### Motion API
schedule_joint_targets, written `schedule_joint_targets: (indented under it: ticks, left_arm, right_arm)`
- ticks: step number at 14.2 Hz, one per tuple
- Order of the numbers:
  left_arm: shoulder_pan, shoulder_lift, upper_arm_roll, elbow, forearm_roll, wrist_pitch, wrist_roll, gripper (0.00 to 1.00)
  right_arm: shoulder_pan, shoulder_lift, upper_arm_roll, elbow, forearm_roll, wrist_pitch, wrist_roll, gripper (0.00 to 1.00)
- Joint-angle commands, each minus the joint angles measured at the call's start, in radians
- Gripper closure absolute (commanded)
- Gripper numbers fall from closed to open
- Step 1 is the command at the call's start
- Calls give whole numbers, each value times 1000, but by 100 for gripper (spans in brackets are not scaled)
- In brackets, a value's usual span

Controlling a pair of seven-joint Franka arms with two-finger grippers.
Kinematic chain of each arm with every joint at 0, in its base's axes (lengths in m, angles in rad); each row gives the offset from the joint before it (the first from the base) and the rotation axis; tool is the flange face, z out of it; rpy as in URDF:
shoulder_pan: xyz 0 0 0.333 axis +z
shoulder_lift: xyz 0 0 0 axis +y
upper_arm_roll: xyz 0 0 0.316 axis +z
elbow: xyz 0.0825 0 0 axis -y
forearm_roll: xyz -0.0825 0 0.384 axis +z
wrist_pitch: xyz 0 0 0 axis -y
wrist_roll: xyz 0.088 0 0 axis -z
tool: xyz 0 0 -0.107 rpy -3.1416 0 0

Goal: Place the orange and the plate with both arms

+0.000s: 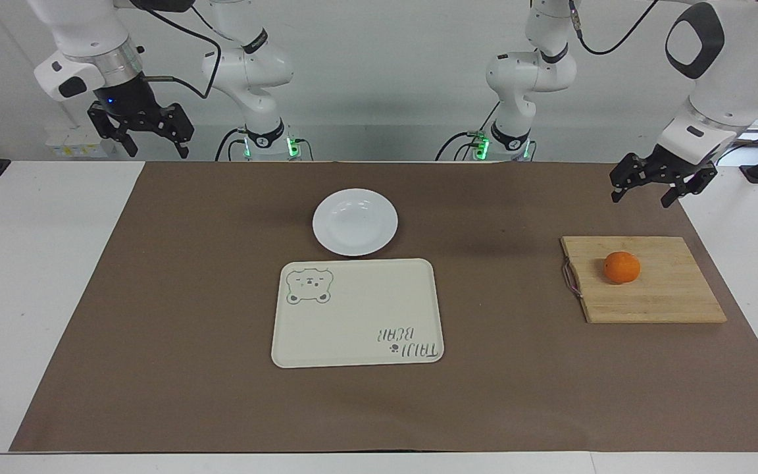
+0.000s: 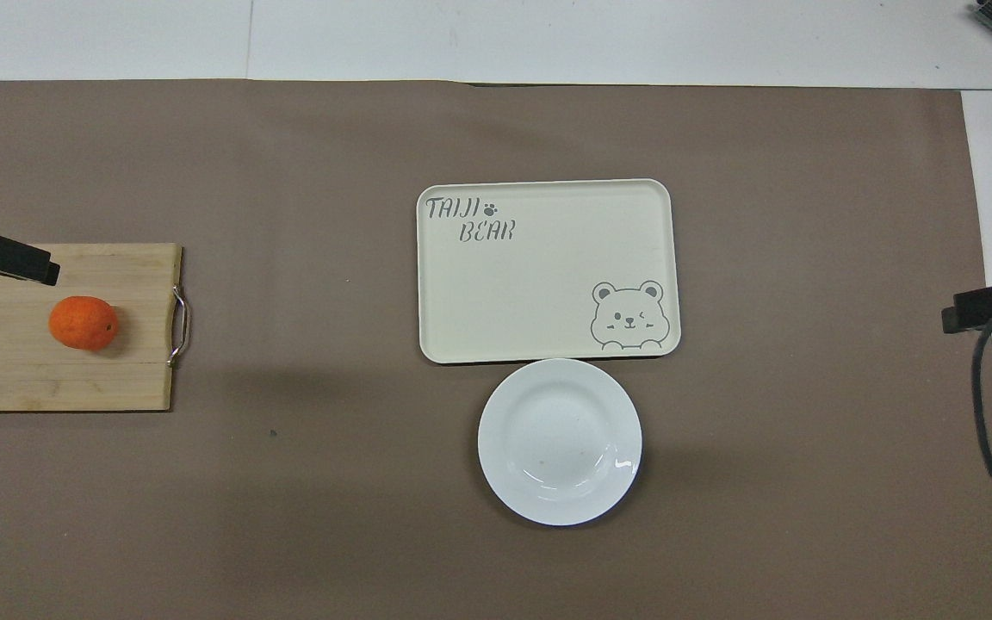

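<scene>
A brown mat [image 1: 221,408] is spread over the white table [image 1: 37,296]. At frame centre of the facing view a cream bear-print tray [image 1: 356,313] is seen, bare. The plate [image 1: 355,222] is just above it in that view, touching or almost touching the tray's edge — nearer the robots. At right of the facing view a wooden cutting board [image 1: 649,289] with a metal handle [image 1: 571,279] is laid, and the orange [image 1: 621,267] is resting on it.

The left gripper [image 1: 662,191] is held in the air at upper right of the frame, above the mat edge, fingers apart, empty. The right gripper [image 1: 141,139] is held at upper left, fingers apart, empty; this arm is judged to be waiting.

Handling, as judgement: the plate is likely stiff, glossy, slippery and breakable — best pinched at the raised rim. The orange is likely light and firm but apt to roll; it should be clamped across its middle from above.
</scene>
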Motion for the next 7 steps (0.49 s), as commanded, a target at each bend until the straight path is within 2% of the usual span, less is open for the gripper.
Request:
schedule_joint_targets:
  ticks: [1, 7]
  left_arm:
    - [29, -17, -5, -77, -6, 81, 48, 0]
    - [92, -3, -5, -200, -6, 216, 127, 0]
  right_arm:
    - [-3, 3, 0, 11, 6, -12, -20, 0]
    - [-3, 3, 0, 11, 5, -14, -21, 0]
